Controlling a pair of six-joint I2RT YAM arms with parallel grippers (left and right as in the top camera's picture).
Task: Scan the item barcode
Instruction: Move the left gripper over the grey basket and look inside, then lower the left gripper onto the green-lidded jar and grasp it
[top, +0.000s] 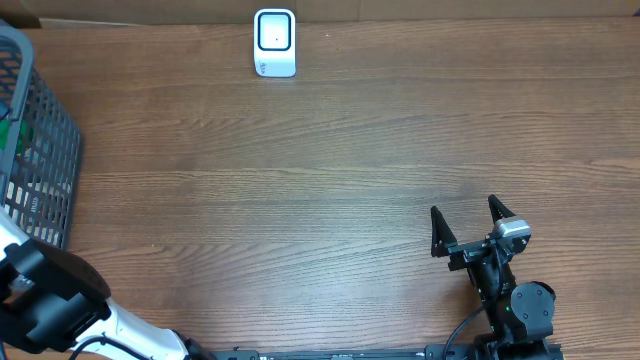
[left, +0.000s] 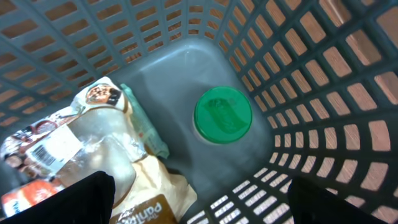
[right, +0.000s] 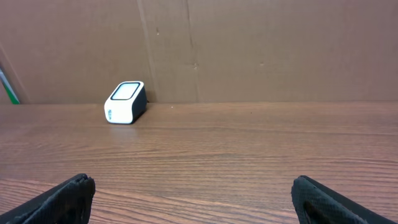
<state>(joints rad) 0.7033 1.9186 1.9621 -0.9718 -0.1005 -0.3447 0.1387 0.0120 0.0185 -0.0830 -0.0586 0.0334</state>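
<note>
My left gripper (left: 199, 208) looks down into the grey mesh basket (left: 311, 74), open, with nothing between its fingers. Below it lie a clear packet with a white barcode label (left: 56, 146), a tan paper bag with a brown label (left: 155, 190) and a round green lid (left: 222, 114) on the basket floor. The white barcode scanner (top: 275, 42) stands at the table's far edge and shows again in the right wrist view (right: 125, 102). My right gripper (top: 464, 208) hovers open and empty over the wood at the near right, and its own camera shows the gripper (right: 193, 199) with fingers wide apart.
The basket (top: 40, 150) stands at the table's left edge, with my left arm (top: 50, 300) beside its near end. A brown cardboard wall (right: 249, 50) runs behind the scanner. A red-orange pack (left: 22, 200) lies at the basket's lower left.
</note>
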